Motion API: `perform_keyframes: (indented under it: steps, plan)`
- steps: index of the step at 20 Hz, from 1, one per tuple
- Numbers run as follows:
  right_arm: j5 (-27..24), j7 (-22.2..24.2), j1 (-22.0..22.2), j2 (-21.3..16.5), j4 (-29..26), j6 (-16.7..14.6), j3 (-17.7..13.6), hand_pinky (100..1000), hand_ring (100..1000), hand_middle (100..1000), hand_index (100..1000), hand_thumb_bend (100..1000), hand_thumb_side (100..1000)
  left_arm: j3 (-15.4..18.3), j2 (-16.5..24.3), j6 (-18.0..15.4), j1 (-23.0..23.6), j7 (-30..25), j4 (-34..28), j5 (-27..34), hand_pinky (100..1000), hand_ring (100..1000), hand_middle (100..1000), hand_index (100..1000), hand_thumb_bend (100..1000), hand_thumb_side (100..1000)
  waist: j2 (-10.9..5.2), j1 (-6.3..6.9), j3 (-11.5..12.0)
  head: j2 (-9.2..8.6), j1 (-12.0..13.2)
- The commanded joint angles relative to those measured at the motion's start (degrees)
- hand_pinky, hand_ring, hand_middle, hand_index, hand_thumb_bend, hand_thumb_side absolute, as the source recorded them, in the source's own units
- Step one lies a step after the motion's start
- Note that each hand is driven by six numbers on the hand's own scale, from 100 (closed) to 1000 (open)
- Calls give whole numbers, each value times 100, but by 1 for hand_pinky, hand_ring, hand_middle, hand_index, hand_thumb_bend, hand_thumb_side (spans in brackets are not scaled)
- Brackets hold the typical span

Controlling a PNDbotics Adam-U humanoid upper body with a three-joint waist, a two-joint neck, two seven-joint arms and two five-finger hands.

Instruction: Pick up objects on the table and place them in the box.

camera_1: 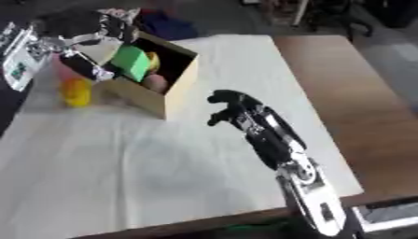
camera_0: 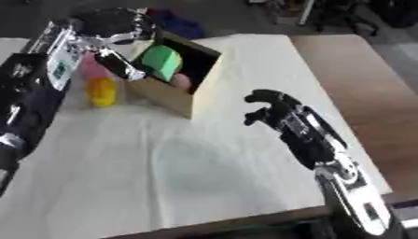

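Left hand [camera_0: 114, 35] fingers and thumb open, green block [camera_0: 162, 61] let go at open mouth of box [camera_0: 176, 95], above box's near wall. Pinkish round thing [camera_0: 180, 82] and yellow thing [camera_1: 152, 60] lying inside box. Yellow object [camera_0: 102, 92] standing on white cloth [camera_0: 163, 158] just left of box, pink shape [camera_0: 88, 69] behind it, partly hidden by left arm. Right hand [camera_0: 269, 108] hovering over cloth, right of box, fingers curled, holding nothing. Bare wooden table [camera_0: 359, 88] showing at right of cloth.
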Motion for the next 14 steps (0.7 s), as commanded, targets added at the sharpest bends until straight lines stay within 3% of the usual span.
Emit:
perform_keyframes:
  steps: [1,6,10,14]
  plan:
    - [-26,22,-75,-1,-67,-15,3,837,631,787,847,100,685,75,31,83,-88,410,55,-306,802,759,836,913,373,274,-93,-51,-3,27,2]
    - [-23,23,-65,-17,-61,-16,-1,838,631,788,846,100,685,123,98,98,-53,503,131,-397,822,785,889,960,460,265,-102,-58,39,27,-15]
    - [-11,7,-59,-35,-57,-25,-22,838,631,788,847,100,684,94,295,-70,-9,363,1,-97,813,752,836,916,384,259,-112,-50,86,27,-63]
    - [9,-30,-42,-79,-51,-34,-62,838,631,788,847,100,685,72,746,-252,25,-237,-309,651,806,731,797,882,330,255,-120,-13,167,27,-159]
